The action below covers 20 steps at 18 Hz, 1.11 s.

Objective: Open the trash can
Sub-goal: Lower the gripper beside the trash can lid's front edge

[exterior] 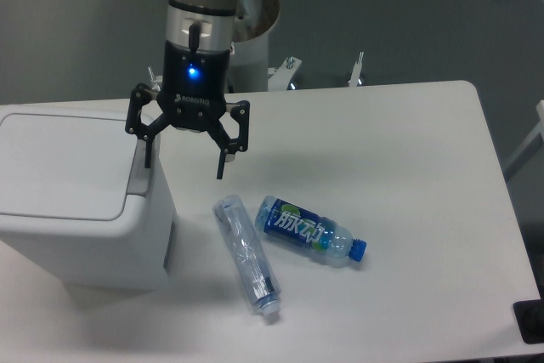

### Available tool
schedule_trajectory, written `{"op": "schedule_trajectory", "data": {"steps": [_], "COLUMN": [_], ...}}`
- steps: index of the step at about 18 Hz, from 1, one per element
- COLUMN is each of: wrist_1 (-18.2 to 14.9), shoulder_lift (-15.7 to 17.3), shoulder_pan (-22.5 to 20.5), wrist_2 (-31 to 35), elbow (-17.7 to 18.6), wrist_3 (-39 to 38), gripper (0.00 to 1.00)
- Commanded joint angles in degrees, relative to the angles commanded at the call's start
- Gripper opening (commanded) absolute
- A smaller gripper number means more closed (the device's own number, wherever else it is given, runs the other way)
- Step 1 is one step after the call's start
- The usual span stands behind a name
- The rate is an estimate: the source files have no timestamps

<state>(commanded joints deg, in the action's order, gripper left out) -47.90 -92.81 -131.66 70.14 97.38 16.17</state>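
gripper (184,157) spread wide beside one lidded trash can (76,201), two bottles (310,232) nearby

Lab: robot arm (200,6), white table (408,176)

Cool dim even light, soft shadows, slight blur w/ mild glare

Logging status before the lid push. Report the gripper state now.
Gripper: open, fingers spread, holding nothing, above the right edge of the trash can, whose lid is shut.
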Motion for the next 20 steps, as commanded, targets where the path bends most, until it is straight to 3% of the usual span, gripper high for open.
{"op": "schedule_trajectory", "data": {"steps": [20], "wrist_1": [0.3], "shoulder_lift": [-0.8], "shoulder_pan": [0.4], "wrist_2": [0.3], "elbow": [0.8], "wrist_3": [0.6], "gripper": [1.00]}}
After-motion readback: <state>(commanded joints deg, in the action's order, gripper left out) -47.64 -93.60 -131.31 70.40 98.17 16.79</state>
